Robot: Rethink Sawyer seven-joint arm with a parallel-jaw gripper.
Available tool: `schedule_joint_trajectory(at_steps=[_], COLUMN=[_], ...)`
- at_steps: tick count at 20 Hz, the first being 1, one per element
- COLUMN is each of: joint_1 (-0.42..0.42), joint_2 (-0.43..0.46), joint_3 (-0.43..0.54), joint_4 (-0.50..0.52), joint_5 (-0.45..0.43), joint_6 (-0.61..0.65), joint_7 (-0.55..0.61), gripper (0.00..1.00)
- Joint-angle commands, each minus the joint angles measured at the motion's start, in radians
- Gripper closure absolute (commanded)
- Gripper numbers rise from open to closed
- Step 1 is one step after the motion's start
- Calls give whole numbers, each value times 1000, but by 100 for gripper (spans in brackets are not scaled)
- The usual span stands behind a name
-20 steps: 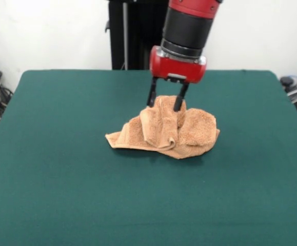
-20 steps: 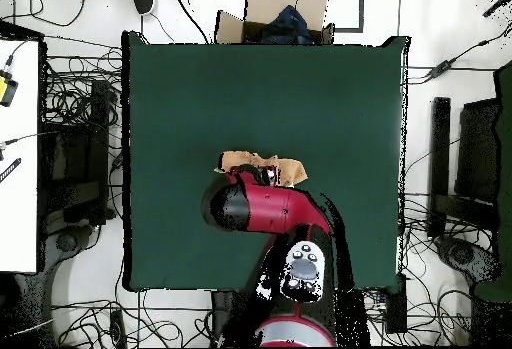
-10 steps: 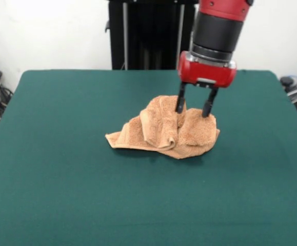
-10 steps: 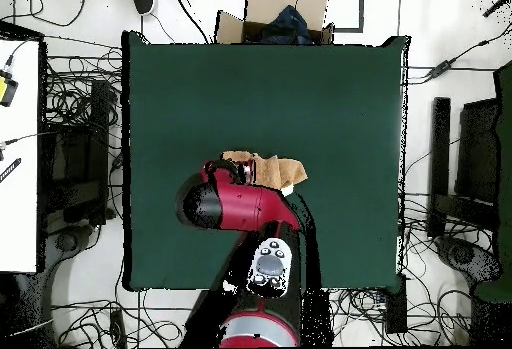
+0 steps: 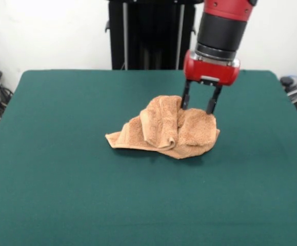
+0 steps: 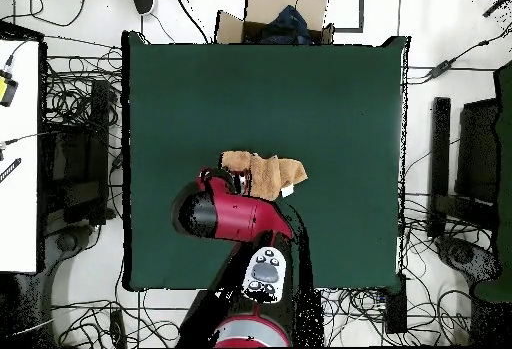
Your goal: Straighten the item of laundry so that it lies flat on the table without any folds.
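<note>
Tan towel (image 5: 170,127) bunched; overhead arm hides pt; gripper (image 5: 200,106) open.

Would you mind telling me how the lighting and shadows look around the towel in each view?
Front view: soft, even light, no glare on the table; the towel casts only a thin dark shadow along its near edge, and the open pincer is sharp. Overhead view: flat light too, but the arm covers part of the towel, and no shadow shows there.
</note>
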Motion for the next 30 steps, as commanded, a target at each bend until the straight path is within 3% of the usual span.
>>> schedule_joint_trajectory(at_steps=[1,22,30], joint_1=[13,54,23], joint_2=[53,106,130], joint_3=[10,-57,-58], joint_4=[123,114,69], joint_5=[41,29,2], joint_6=[-25,-17,-49], joint_7=[270,230,192], gripper=[0,0,0])
